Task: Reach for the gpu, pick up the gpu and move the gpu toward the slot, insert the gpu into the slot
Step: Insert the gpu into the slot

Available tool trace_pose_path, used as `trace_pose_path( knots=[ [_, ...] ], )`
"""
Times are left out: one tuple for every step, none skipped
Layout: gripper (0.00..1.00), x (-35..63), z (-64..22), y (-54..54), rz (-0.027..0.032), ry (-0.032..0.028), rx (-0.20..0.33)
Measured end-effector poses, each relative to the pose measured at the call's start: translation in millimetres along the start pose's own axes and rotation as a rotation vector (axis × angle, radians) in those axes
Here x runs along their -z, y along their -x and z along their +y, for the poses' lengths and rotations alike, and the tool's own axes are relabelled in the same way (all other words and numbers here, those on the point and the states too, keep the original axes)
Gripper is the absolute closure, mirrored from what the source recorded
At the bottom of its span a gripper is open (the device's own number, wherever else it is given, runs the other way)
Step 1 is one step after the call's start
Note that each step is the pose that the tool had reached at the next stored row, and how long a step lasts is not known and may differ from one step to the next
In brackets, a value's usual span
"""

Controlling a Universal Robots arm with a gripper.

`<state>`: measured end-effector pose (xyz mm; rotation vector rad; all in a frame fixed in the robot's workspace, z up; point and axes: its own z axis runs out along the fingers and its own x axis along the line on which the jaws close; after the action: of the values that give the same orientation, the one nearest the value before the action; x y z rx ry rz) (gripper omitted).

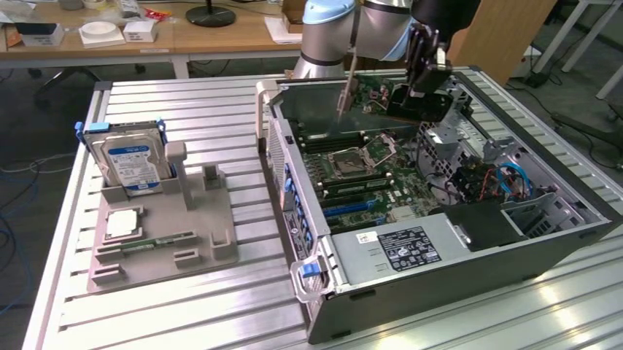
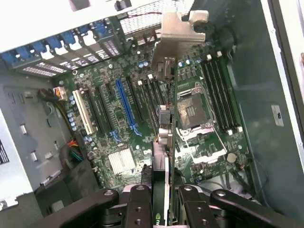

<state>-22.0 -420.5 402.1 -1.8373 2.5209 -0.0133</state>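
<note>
My claw [image 1: 425,87] is clenched on the gpu [image 1: 373,91], held edge-on with its long axis running away from my fingers [image 2: 140,205] and the bracket end farthest (motherboard [image 2: 123,118] beneath). The computer case [image 1: 467,251] sits on a slatted metal table [image 1: 195,102], with wooden desks [image 1: 224,38] beyond.

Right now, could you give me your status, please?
Gripper shut on gpu. gpu edge-on above motherboard, not seated. Nothing seen in the way.

Computer case [image 1: 467,284]: on the table [image 1: 195,109], exterior view's right.
Stand [image 1: 165,233]: on the table, exterior view's left, apart from the case.
Hard drive [image 1: 131,160]: upright in the stand.
Gpu [image 1: 375,98]: above the motherboard [image 1: 370,175], inside the case.
</note>
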Motion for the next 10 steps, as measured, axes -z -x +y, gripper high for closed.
trace_pose_path(
  knots=[
    [0.73,0.0,0.0,0.0,-0.0003,0.0002,0.017],
    [0.73,0.0,0.0,0.0,-0.0007,0.0004,0.034],
    [0.73,-0.1,0.1,0.0,-0.0010,0.0007,0.051],
    [0.73,-0.1,0.1,0.0,-0.0014,0.0008,0.068],
    [0.73,-0.1,0.1,0.0,-0.0017,0.0011,0.084],
    [0.73,-0.1,0.1,-0.1,-0.0020,0.0013,0.101],
    [0.73,-0.2,0.1,0.0,-0.0024,0.0014,0.119],
    [0.73,-0.2,0.1,0.0,-0.0029,0.0014,0.135],
    [0.73,-0.2,0.1,0.0,-0.0034,0.0014,0.151],
    [0.73,-0.3,0.1,0.0,-0.0038,0.0015,0.168]
  ],
)
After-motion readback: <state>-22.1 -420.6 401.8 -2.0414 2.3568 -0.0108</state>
